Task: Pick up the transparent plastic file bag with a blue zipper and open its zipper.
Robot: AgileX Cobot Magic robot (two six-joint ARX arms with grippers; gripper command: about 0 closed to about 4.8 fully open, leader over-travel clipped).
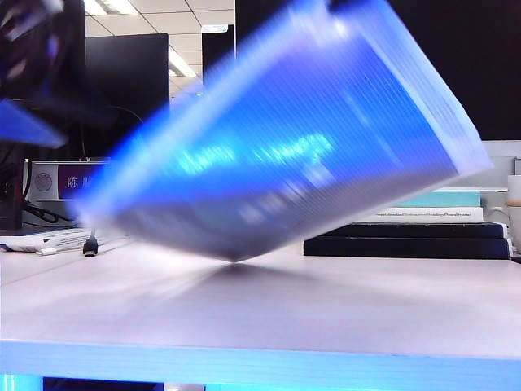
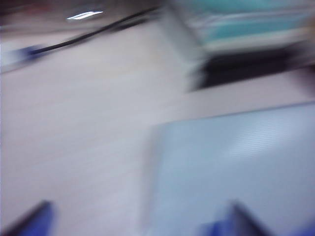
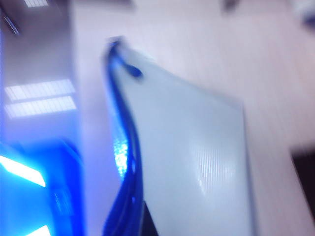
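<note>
Transparent plastic file bag [image 1: 285, 138] fills most of the exterior view, lifted off the white table [image 1: 260, 309] and tilted, its low corner hanging just above the tabletop and its far end raised toward the upper right. All 3 views are smeared with motion blur.

Left gripper [image 2: 142, 221] shows in its wrist view only as 2 blurred blue fingertips [image 2: 34, 219] set wide apart, with nothing between them; the bag's pale, finely ribbed face [image 2: 236, 167] lies just past them, and no contact can be made out. In the exterior view a dark blurred mass at the upper left appears to be this arm, clear of the bag.

Right gripper shows only as a dark tip at the bottom centre of its wrist view, against the bag; its jaws read as closed, and the bag runs out of the bottom of its wrist view right beneath the camera, so a grip on that end looks likely, though the contact itself is hidden.

From that wrist view the bag's long axis stretches away from the camera, with the blue zipper [image 3: 129, 147] running along 1 long edge and its cord loop pull [image 3: 134, 71] at the far end.

Behind the bag sit stacked teal and black books [image 1: 423, 232], a black cable [image 1: 89, 244] and dark monitors [image 1: 126, 73].
</note>
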